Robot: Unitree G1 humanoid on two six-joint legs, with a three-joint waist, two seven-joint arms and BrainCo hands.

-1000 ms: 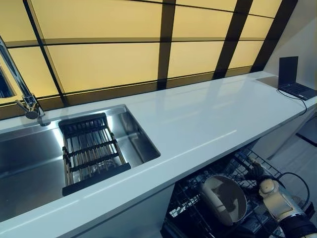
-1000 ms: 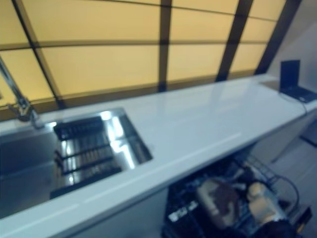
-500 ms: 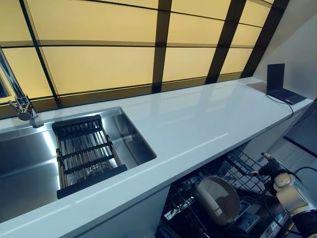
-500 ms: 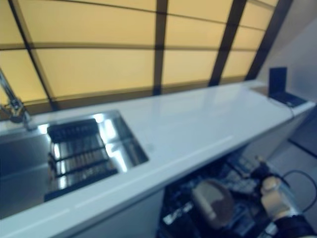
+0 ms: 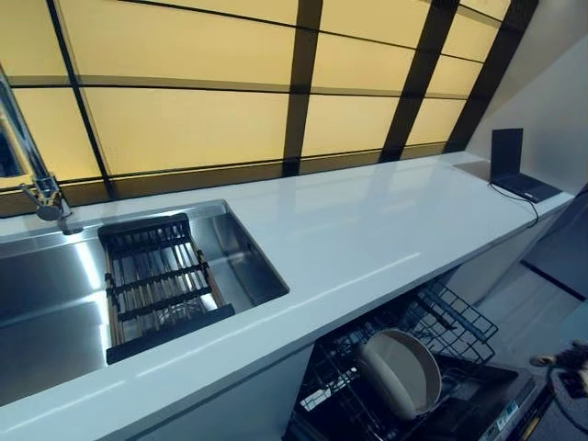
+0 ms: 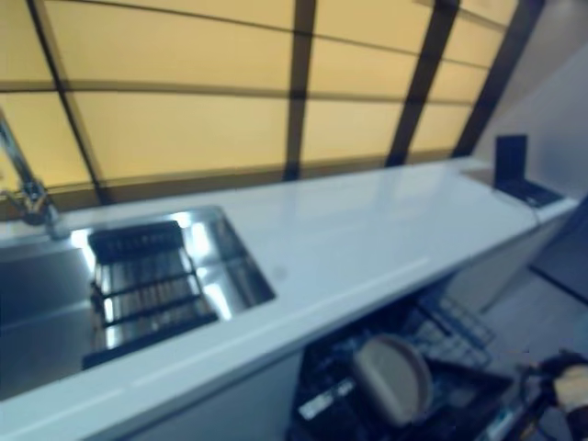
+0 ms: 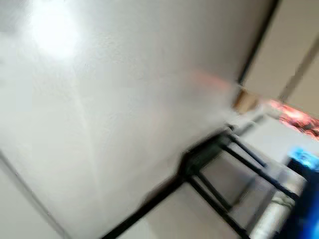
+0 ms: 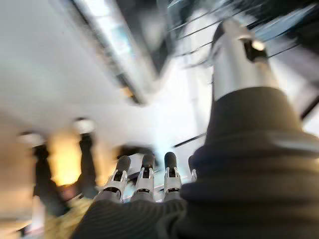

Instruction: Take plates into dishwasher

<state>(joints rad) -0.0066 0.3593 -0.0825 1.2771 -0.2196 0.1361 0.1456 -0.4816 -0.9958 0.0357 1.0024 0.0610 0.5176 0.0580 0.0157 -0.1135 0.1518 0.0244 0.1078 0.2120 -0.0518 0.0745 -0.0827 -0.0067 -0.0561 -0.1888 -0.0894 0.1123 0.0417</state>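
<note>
A beige plate (image 5: 401, 372) stands on edge in the black wire rack (image 5: 452, 322) of the open dishwasher below the counter; it also shows in the right eye view (image 6: 393, 378). My right hand (image 5: 568, 355) is at the far right edge, well clear of the plate and the rack, low over the floor. In the right wrist view its fingers (image 8: 144, 175) and thumb are straight and hold nothing. My left hand shows in no view.
The white counter (image 5: 367, 220) runs across above the dishwasher. A steel sink (image 5: 55, 303) at the left holds a black drying rack (image 5: 156, 280), with a faucet (image 5: 37, 188) behind. A dark laptop (image 5: 513, 165) sits at the counter's far right end.
My right hand has pulled back from the plate to the right, out of the rack, empty. The plate stays standing in the rack. The camera has shifted slightly.
</note>
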